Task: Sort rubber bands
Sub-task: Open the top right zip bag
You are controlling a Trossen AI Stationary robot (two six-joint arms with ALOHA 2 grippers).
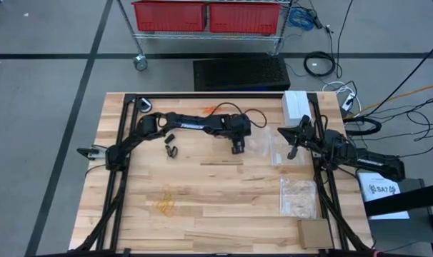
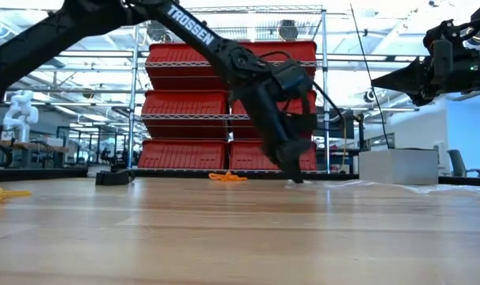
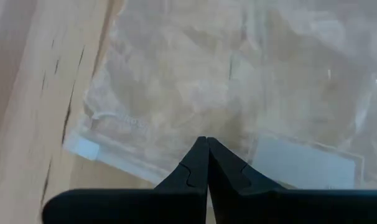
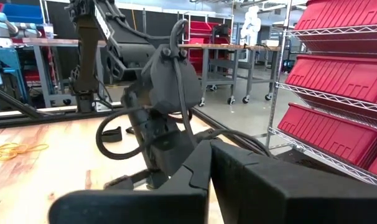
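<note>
My left gripper (image 1: 236, 150) (image 2: 294, 177) reaches to the table's middle, slanting down, fingers shut (image 3: 207, 142) with nothing visible between them. Its tips stand over the zip edge of a clear plastic bag (image 3: 195, 81) (image 1: 281, 155) lying flat on the table. Orange rubber bands (image 1: 209, 108) (image 2: 226, 176) lie near the far edge. Black ones (image 1: 171, 150) lie left of the gripper, and pale yellow ones (image 1: 166, 205) (image 2: 2, 192) lie toward the near left. My right gripper (image 1: 284, 133) (image 4: 208, 152) waits shut and level, high above the table's right side. My left gripper's shut tips come from above at a slant, close over the clear bag's zip edge (image 3: 132, 163). I cannot tell whether they touch the bag.
A second clear bag (image 1: 299, 196) with pale contents lies near the right edge. A cardboard box (image 1: 313, 232) sits at the near right corner and a white box (image 1: 296, 106) at the far right. Beyond the far edge stands a wire rack with red bins (image 2: 224, 103).
</note>
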